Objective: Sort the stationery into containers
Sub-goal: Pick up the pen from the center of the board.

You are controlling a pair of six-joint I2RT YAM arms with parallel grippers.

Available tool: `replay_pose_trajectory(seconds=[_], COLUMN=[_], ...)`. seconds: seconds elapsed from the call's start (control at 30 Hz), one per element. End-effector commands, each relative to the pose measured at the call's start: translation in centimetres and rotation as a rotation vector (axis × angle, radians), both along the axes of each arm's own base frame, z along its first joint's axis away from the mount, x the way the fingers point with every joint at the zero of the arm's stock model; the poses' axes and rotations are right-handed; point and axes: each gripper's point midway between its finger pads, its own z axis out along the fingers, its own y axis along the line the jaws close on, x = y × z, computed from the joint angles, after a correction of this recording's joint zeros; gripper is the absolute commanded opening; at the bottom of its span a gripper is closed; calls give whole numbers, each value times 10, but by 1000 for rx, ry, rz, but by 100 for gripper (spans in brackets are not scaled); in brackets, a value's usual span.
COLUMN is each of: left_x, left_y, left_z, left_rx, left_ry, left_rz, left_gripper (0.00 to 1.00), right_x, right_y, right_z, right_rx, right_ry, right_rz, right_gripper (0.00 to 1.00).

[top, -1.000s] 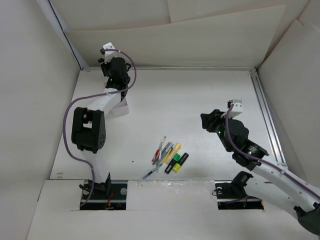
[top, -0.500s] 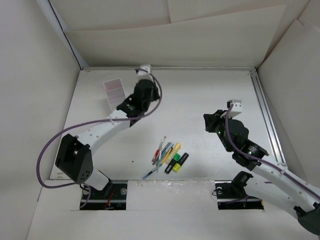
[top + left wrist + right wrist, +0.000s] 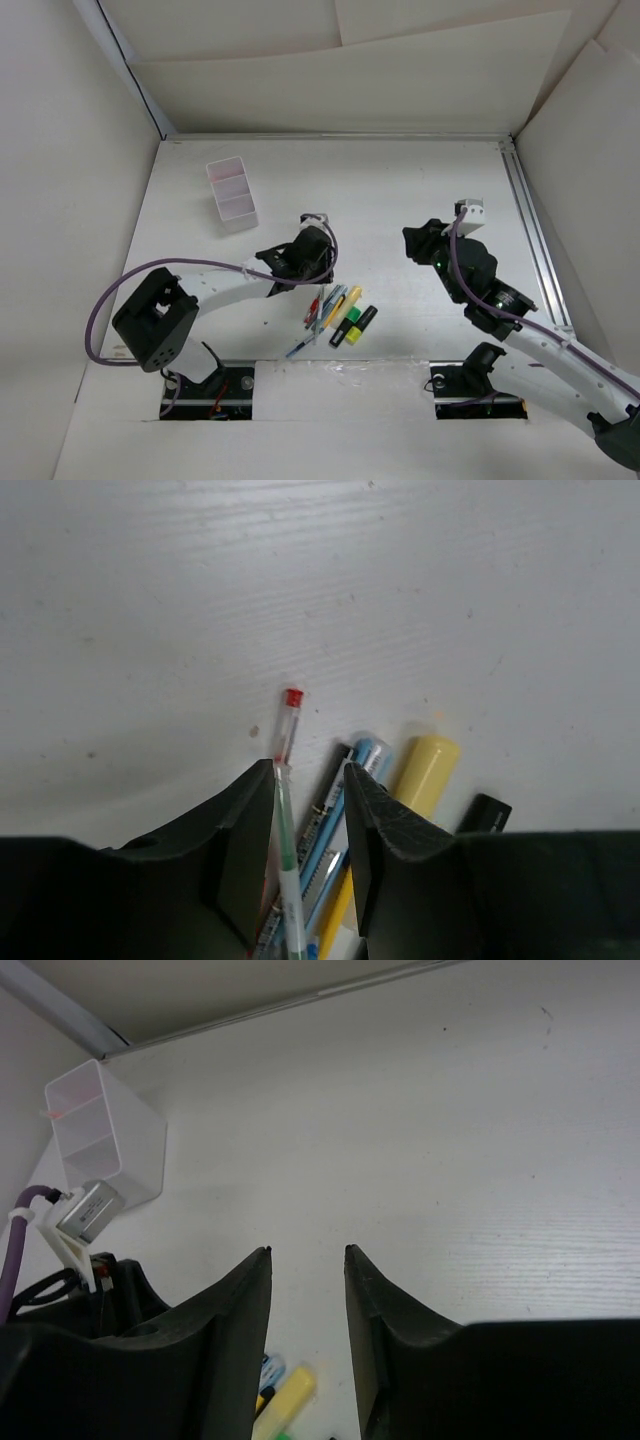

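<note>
Overhead, the left gripper [image 3: 315, 278] hangs over the far end of the pens [image 3: 325, 305] and highlighters [image 3: 353, 325], which are heaped by the near edge of the worktop [image 3: 400, 180]. The box [image 3: 231, 192] stands toward the far left corner, and the right gripper [image 3: 412, 240] is well apart on the right. Left wrist: jaws part open, straddling a red-capped pen [image 3: 287, 730] without clamping it. Right wrist: jaws apart, nothing between them.

Left arm reaches low toward the centre, elbow bent; left gripper [image 3: 308, 770] tilted down, jaws narrowly apart; right arm folded and raised; right gripper [image 3: 305, 1252] jaws apart alike
</note>
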Motion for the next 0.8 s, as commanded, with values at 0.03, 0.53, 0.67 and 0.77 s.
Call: replay_pose_trajectory(seconds=[0.03,0.53,0.67,0.77], left_x=[-15,-22,-24,-25], left_y=[-11,2,5,9], left_z=[12,-17,-24,-27], left_rx=[5,61,77,85], left_ry=[-8,39,49,49], left_rz=[-3,34,35,50], left_gripper=[28,26,23,23], right_x=[5,6,6,6], right_y=[-3,3,5,5], right_z=[2,1,-2,-2], right_rx=[6,1,-3,-3], right_ry=[-8,2,10,10], right_rz=[-24,-6,3,3], right_gripper=[42,42,42,42])
